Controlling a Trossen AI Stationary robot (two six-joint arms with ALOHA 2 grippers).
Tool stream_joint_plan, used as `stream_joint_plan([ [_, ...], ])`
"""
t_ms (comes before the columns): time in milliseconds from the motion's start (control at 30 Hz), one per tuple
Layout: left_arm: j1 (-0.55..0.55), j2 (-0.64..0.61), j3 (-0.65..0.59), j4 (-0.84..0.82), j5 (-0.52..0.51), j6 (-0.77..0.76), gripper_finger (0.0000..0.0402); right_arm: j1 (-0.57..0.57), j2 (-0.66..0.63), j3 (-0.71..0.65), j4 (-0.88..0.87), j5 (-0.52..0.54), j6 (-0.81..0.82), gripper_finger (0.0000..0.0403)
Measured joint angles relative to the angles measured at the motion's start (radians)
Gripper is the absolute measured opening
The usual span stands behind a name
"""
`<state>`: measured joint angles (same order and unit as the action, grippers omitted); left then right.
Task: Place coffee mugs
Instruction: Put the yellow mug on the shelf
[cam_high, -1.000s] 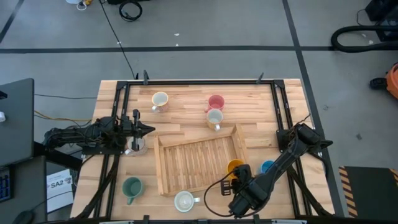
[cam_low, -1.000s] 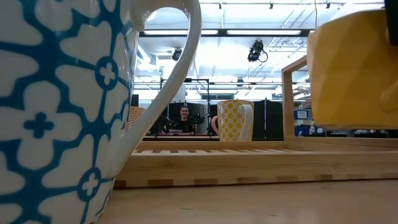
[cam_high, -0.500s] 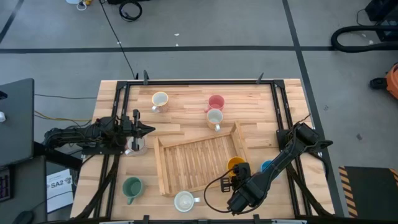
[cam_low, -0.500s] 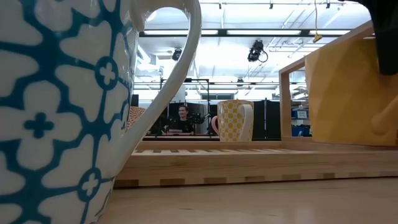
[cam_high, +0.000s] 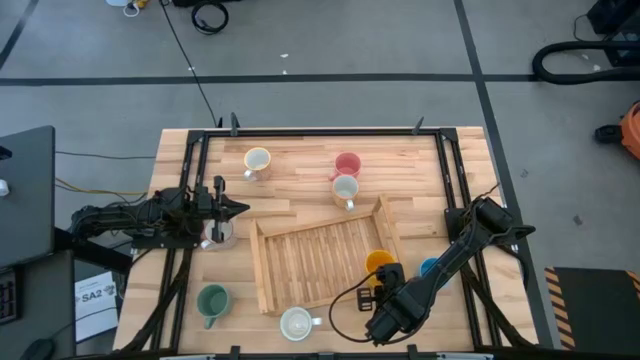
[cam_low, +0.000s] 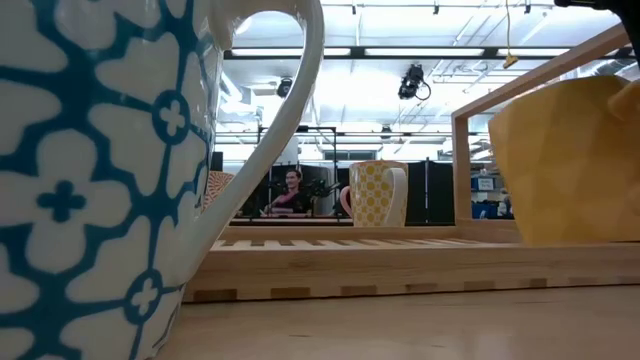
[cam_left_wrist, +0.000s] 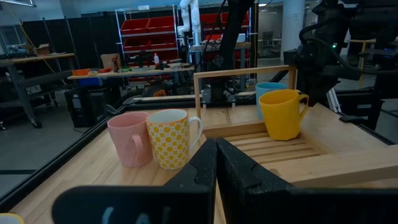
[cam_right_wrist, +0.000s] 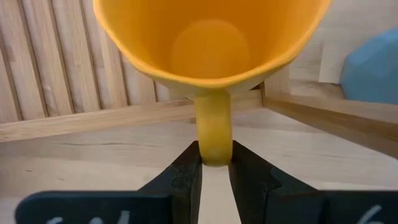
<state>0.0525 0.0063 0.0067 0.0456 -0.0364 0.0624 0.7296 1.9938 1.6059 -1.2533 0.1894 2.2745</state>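
The slatted wooden tray (cam_high: 310, 262) in the middle of the table (cam_high: 300, 160) holds just the orange mug (cam_high: 379, 264), sitting in its near right corner with its handle pinched between the right gripper (cam_right_wrist: 214, 169) fingers, while a blue mug (cam_high: 430, 267) stands just outside that corner. The pink mug (cam_high: 347, 163) and the yellow-dotted mug (cam_high: 345, 188) touch behind the tray, a cream one (cam_high: 257, 160) stands further left, and a green mug (cam_high: 211, 300) and a white one (cam_high: 296, 323) sit along the near edge. The left gripper (cam_left_wrist: 216, 163), fingers pressed together, hangs over the left edge above a pale mug (cam_high: 218, 234) it mostly hides, and across the bright workshop beyond the table a person (cam_low: 290, 192) sits at a bench.
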Motion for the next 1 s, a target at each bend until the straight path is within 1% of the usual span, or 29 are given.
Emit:
stream_joint_plan([
  [367, 0.000, 0.000, 0.000, 0.000, 0.000, 0.000, 0.0013, 0.000, 0.000, 0.000, -0.003, 0.003, 0.000, 0.0082],
  [567, 0.000, 0.000, 0.000, 0.000, 0.000, 0.000, 0.0013, -0.004, 0.000, -0.002, -0.015, 0.059, 0.000, 0.0080],
  [700, 0.000, 0.000, 0.000, 0.000, 0.000, 0.000, 0.0013, -0.009, 0.000, -0.021, -0.010, 0.068, 0.000, 0.0078],
  [1000, 0.000, 0.000, 0.000, 0.000, 0.000, 0.000, 0.0013, -0.010, 0.000, -0.036, -0.004, -0.003, 0.000, 0.0078],
])
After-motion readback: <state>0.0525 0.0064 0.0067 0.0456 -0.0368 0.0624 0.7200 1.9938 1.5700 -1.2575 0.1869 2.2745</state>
